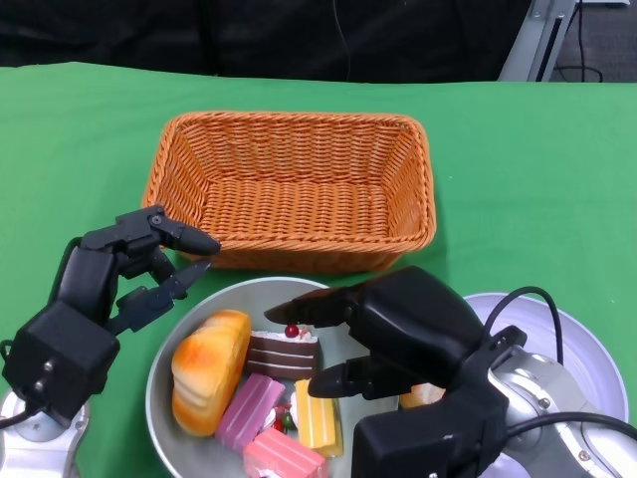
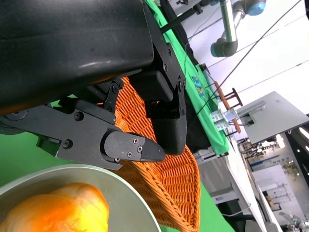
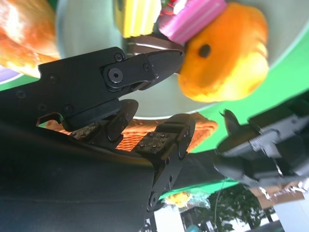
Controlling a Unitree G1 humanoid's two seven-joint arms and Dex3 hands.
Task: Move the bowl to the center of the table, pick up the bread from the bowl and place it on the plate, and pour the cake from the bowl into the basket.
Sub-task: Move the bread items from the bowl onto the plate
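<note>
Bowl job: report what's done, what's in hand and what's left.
Looks done: the bowl sits near the table's middle, in front of the basket. In hand: nothing yet; the right robot hand hovers over the bowl, the left robot hand is shut at its rim. Left: one bread is in the bowl, more bread is on the plate; the cake pieces are unpoured, the basket empty.

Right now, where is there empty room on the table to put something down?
The wicker basket is empty inside. Bare green cloth lies right of the basket, and more lies to its left and behind it. The near edge is crowded: the bowl is packed with bread and cakes, the left hand sits at its rim, and the right hand hangs over it beside the plate.
</note>
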